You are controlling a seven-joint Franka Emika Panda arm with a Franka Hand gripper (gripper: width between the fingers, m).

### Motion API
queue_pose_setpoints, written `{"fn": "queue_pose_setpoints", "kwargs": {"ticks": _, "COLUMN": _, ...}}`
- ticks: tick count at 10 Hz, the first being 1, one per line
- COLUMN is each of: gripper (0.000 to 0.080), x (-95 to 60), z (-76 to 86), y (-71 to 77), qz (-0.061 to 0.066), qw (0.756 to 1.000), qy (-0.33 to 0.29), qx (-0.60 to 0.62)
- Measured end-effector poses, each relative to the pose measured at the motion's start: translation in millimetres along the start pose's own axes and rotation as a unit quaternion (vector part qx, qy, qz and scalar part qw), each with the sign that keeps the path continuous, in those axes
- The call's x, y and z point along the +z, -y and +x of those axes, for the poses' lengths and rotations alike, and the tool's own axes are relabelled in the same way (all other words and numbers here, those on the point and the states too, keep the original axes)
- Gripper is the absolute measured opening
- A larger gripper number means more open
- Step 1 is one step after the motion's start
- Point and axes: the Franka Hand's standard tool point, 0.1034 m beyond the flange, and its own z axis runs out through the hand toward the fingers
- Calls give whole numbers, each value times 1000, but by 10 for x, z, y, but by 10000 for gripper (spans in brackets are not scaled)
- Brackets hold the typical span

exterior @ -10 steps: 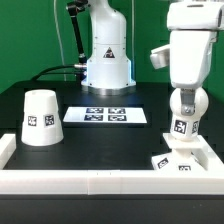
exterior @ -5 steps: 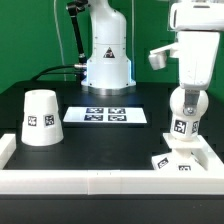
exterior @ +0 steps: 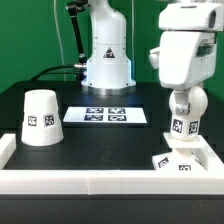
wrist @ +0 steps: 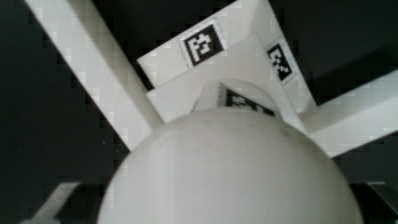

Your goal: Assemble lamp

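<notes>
The lamp's ball bulb (exterior: pixel 182 104) stands upright on its tagged stem on the flat square base (exterior: pixel 183 161) at the exterior view's right front. My gripper (exterior: pixel 183 100) hangs straight above it with the fingers on either side of the ball. In the wrist view the bulb (wrist: pixel 222 165) fills the middle, and the tagged base (wrist: pixel 240 65) lies beyond it. The gripper (wrist: pixel 217 200) is closed on the bulb. The tapered shade (exterior: pixel 40 118) stands apart on the exterior view's left.
The marker board (exterior: pixel 105 115) lies flat in the middle of the black table. A low white wall (exterior: pixel 90 182) runs along the front, with corner pieces at both ends. The arm's white base (exterior: pixel 107 60) stands at the back.
The wrist has turned above the bulb. The bulb and its tag have turned with it.
</notes>
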Motion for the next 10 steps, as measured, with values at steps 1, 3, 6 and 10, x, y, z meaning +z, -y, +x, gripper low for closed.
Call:
{"fn": "queue_pose_setpoints", "kwargs": {"ticks": 1, "gripper": 577, "x": -1, "z": 1, "y": 0, "qz": 0, "qw": 998, "qy": 0, "qx": 58}}
{"fn": "queue_pose_setpoints", "kwargs": {"ticks": 3, "gripper": 577, "x": -7, "z": 4, "y": -9, "qz": -1, "qw": 991, "qy": -1, "qx": 130}}
{"fn": "queue_pose_setpoints", "kwargs": {"ticks": 6, "gripper": 578, "x": -5, "z": -15, "y": -29, "qz": -2, "qw": 974, "qy": -1, "qx": 227}}
{"fn": "queue_pose_setpoints", "kwargs": {"ticks": 10, "gripper": 579, "x": 4, "z": -62, "y": -55, "qz": 3, "qw": 921, "qy": 0, "qx": 389}}
